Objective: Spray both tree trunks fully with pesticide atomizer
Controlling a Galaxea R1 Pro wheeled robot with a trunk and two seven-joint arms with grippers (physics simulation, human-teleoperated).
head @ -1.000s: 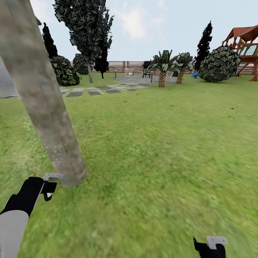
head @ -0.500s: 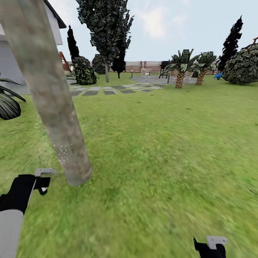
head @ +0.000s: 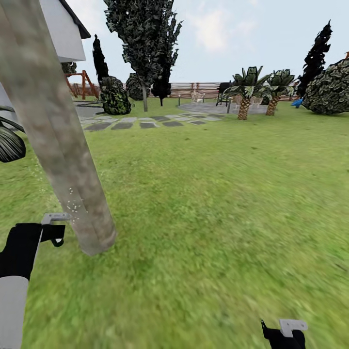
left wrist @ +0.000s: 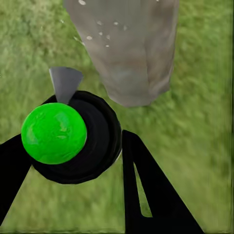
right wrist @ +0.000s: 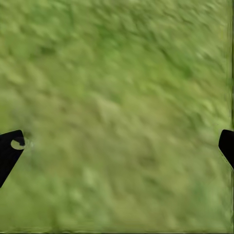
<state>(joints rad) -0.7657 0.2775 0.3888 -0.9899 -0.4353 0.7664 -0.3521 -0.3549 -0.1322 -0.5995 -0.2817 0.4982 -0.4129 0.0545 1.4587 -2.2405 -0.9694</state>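
Observation:
One thick tree trunk (head: 53, 131) of pale grey-brown mottled bark leans across the left of the head view and meets the lawn just right of my left gripper (head: 51, 231). That gripper is shut on the pesticide atomizer (left wrist: 73, 141), a black round body with a bright green ball and a grey nozzle (left wrist: 65, 82) pointing at the trunk's base (left wrist: 131, 53). Whitish specks of pesticide (head: 72, 206) dot the bark low down and also show in the left wrist view (left wrist: 100, 29). My right gripper (head: 283, 333) hangs low at the right, open over bare grass (right wrist: 117, 146).
Open lawn (head: 218, 194) spreads ahead and to the right. A stepping-stone path (head: 145, 123), dark conifers (head: 99, 63), a tall dark-leaved tree (head: 143, 43), palm-like plants (head: 245, 92), round shrubs (head: 329, 87) and the slat fence (head: 189, 89) lie far off. A white house (head: 63, 34) stands at the left.
The camera has swung left, bringing the house into view. My left gripper with the atomizer now sits a little higher against the trunk's base. The right gripper has kept its place.

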